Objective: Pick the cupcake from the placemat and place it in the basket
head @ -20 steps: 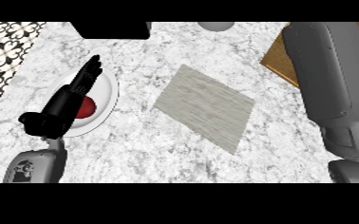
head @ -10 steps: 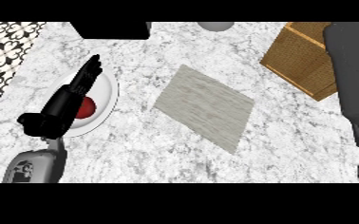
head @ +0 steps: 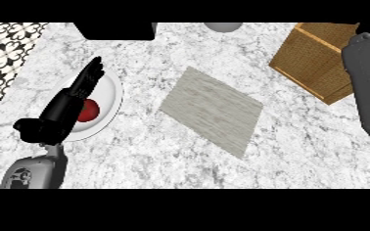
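Marble tabletop [head: 180,161], grey-veined, seen steeply from above.

Placemat [head: 212,109]: pale grey, lying askew at centre, bare on top.

Basket [head: 312,61]: brown woven, upper right, right side covered by a grey forearm [head: 359,73]; inside not visible.

Cupcake: not to be made out anywhere; neither on placemat nor seen in basket.

Right hand: hidden, only the forearm in view at the right edge; finger state impossible to tell.

Left hand [head: 69,105]: black, fingers straight and pressed together, stretched over a white plate [head: 112,95] at left, holding nothing.

Red round item [head: 89,110] on plate, partly hidden under left hand; kind unclear.

Black block [head: 115,29] and grey round object [head: 222,26]: cut off at top edge.

Patterned black-and-white surface [head: 18,46]: far left, cut off.
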You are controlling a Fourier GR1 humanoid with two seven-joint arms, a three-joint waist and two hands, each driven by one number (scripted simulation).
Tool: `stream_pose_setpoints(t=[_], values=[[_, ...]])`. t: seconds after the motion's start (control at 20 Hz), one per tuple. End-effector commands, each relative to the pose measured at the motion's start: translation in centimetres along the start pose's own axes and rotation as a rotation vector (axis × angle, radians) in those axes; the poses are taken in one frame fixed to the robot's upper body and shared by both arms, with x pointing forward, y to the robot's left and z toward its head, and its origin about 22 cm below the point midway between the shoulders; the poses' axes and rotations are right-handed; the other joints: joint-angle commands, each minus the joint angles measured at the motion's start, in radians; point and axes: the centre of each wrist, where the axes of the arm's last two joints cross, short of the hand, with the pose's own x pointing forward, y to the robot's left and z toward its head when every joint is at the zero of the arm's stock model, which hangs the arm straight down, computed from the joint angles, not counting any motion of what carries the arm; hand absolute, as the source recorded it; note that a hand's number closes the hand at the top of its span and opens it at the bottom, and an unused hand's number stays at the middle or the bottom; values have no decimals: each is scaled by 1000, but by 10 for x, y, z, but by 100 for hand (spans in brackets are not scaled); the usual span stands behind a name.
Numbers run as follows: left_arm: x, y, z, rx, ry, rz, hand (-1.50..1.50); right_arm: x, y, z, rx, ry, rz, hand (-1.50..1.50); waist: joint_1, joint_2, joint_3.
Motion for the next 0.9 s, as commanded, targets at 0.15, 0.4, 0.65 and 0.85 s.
stream_pose_setpoints(t=[0.15, 0.4, 0.65, 0.85], values=[[2, 22, 0, 18, -15, -9, 0, -46, -4, -16, -144, -23, 3, 150, 4, 3, 0], [-7, -9, -9, -19, 3, 7, 0, -61, -4, -20, -151, 18, -86, -150, 4, 4, 1], [-2, -3, -3, 3, 1, 15, 0, -63, -6, -28, -115, -47, -66, -150, 8, 3, 1], [-5, -19, -11, -6, -5, 0, 0, -30, -14, -39, -151, -88, -149, -150, 11, 5, 1]])
